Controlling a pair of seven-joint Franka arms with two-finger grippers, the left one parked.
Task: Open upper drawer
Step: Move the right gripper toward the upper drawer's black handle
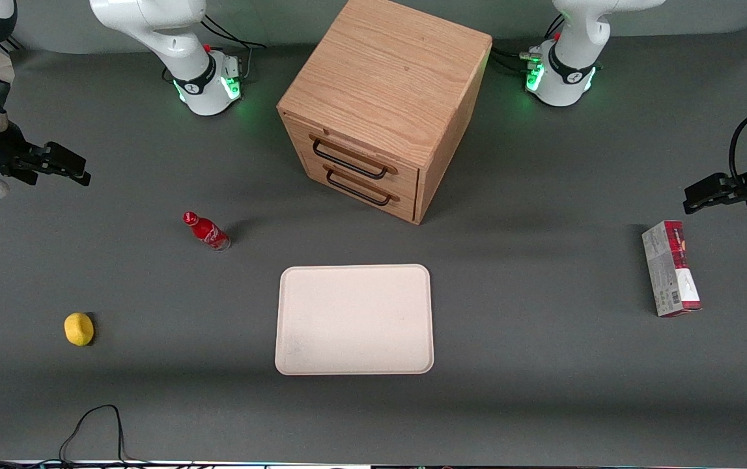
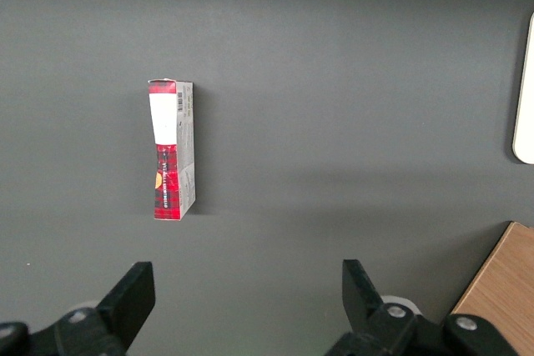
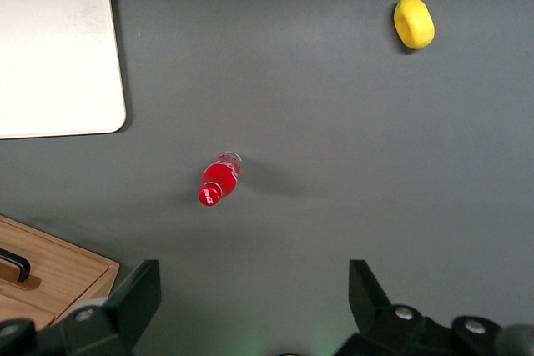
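The gripper (image 1: 77, 170) hung above the table at the working arm's end, its fingers spread wide with nothing between them — well apart from the wooden cabinet (image 1: 383, 85) standing mid-table. The upper drawer (image 1: 353, 156) was shut, its black wire handle (image 1: 349, 159) running level across the front, just above the lower drawer (image 1: 363, 185). To reach it the gripper would likely have to travel sideways toward the parked arm's end, passing the red bottle (image 1: 206, 230) — the handle's long axis lay roughly along that approach.
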